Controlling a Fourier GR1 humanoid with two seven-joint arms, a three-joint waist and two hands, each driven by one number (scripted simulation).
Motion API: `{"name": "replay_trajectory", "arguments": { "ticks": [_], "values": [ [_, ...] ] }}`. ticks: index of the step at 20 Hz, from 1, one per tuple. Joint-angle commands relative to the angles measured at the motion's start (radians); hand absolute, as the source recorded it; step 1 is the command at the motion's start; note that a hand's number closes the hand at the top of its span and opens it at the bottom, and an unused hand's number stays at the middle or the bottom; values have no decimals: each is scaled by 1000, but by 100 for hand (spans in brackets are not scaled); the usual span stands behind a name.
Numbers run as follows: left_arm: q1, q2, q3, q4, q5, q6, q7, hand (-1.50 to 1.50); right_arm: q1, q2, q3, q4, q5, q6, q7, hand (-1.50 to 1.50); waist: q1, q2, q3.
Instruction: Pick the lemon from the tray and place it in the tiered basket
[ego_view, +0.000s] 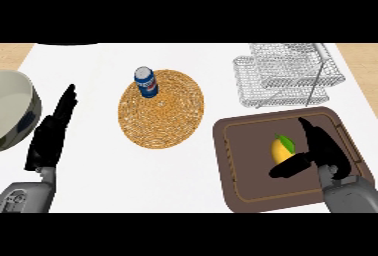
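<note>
Lemon (281, 150) (yellow, green leaf on top) lies in the brown tray (244, 170), at about its middle. Right hand (319, 150) is over the tray just right of the lemon, fingers extended, thumb reaching across the near end of the fruit, not closed on it. Wire basket (288, 75) stands just behind the tray; woven mat (162, 112) with a can (145, 82) lies left of the tray; left hand (50, 135) rests far left, fingers straight.
</note>
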Motion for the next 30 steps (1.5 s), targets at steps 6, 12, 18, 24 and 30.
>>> {"name": "replay_trajectory", "arguments": {
  "ticks": [6, 12, 18, 24, 30],
  "values": [
    [12, 3, 53, 2, -10, -39, -28, 0, 42, 74, -52, 94, 35, 50, -24, -150, -2, 0, 0],
    [11, -36, 39, 0, -37, -39, -30, 0, -55, 170, -78, 218, 23, 85, -25, 150, 2, 1, 0],
    [10, -48, 44, 8, -52, -24, -33, 0, -92, 82, -12, 220, 74, 219, -120, 150, 2, 0, 0],
    [15, -32, 85, 21, -35, -68, -59, 0, 3, 159, -97, 139, 70, 114, -151, 150, -4, 0, 0],
    [1, -66, 72, 32, -77, -27, -40, 0, 8, 199, -139, -17, 137, 26, -67, 150, -10, -2, 0]
  ]
}}
